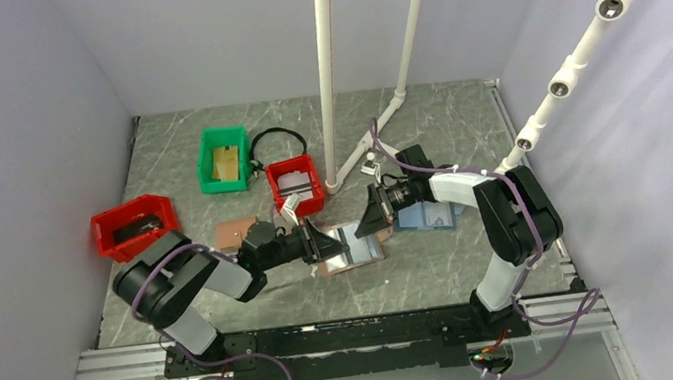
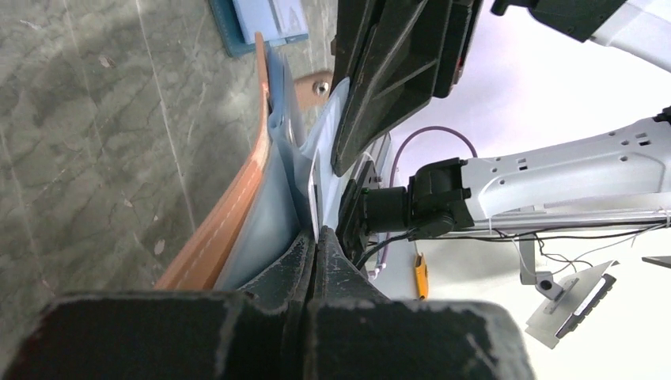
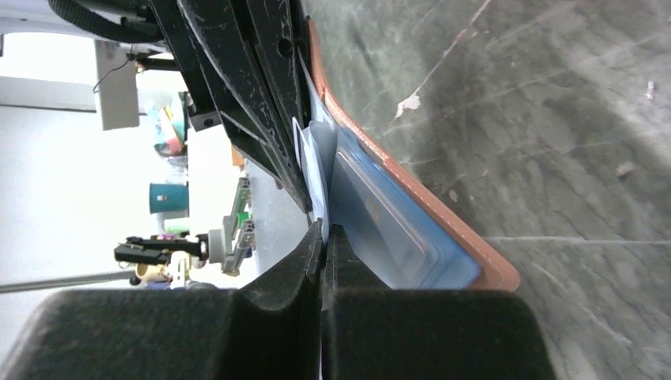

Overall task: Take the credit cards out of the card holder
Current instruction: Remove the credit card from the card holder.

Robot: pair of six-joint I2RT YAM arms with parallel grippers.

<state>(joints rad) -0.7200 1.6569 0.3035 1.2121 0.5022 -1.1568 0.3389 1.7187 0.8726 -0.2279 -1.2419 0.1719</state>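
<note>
Near: left fingers [image 2: 281,273] pressed together, pinching the light blue lining of card holder [image 1: 365,251], which lies open on table [image 1: 436,274]. Beyond: right fingers [image 3: 352,265] pressed together on edge of pale credit card [image 3: 313,158] in its pocket. Farther: blue bifold [image 1: 425,216].

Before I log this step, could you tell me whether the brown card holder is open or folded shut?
Open: the card holder is spread out, its light blue inside facing up and the brown outside underneath.
</note>
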